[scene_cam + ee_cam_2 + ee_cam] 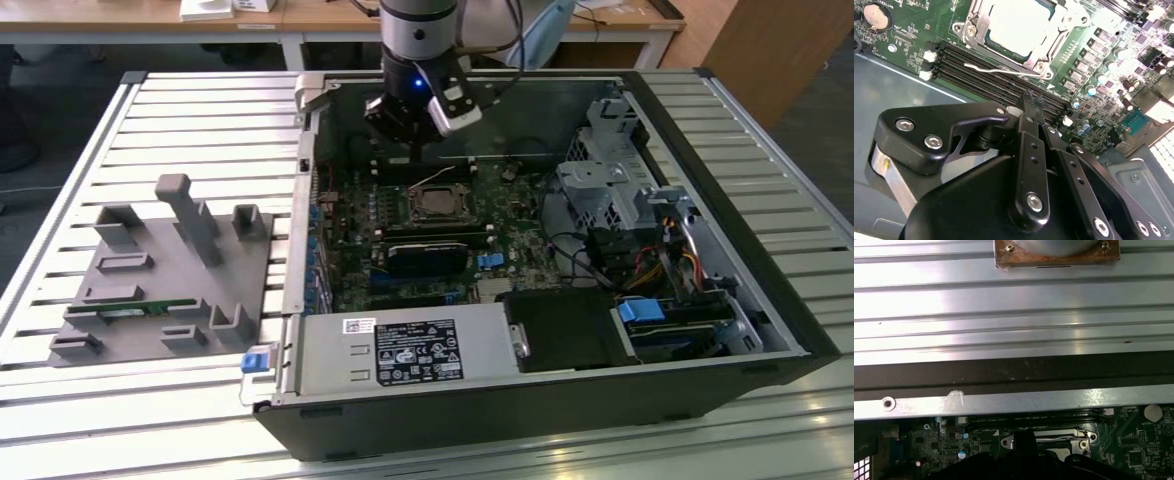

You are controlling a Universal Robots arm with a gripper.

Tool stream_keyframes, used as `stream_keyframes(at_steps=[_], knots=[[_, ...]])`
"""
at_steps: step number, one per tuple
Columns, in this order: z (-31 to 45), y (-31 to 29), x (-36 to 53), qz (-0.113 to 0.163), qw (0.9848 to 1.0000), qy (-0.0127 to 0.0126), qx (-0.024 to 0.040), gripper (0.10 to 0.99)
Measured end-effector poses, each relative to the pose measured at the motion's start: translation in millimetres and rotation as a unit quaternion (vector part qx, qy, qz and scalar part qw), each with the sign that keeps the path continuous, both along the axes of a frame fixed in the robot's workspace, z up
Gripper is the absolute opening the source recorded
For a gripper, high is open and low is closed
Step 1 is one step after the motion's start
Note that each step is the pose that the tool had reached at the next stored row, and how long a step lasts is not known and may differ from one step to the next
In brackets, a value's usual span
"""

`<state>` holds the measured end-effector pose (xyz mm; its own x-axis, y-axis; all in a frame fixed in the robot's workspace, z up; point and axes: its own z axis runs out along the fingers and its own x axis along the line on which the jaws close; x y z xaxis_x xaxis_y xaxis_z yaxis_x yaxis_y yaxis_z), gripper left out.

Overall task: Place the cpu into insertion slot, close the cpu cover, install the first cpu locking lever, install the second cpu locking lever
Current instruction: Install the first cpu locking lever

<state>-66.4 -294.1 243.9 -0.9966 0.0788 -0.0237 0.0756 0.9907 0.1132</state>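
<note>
Above the socket, the gripper [1030, 100], fingers together and empty, hovers near the closed cpu cover [1019, 30], levers apparently pending.

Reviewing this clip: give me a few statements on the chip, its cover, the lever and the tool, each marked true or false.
1. The chip sits in its socket on the board. True.
2. The cover lies closed around the chip. True.
3. The tool holds the chip. False: the chip is in the socket, apart from the tool.
4. The computer case stands upright with its side panel on. False: it lies on its side, open, board facing up.
5. A thin wire lever runs beside the socket. True.
</note>
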Motion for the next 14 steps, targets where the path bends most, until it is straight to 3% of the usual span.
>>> stream_keyframes(at_steps=[14], knots=[[-3.3, 0.0, 0.6, 0.0, 1.0, 0.0, 0.0008, 0.106]])
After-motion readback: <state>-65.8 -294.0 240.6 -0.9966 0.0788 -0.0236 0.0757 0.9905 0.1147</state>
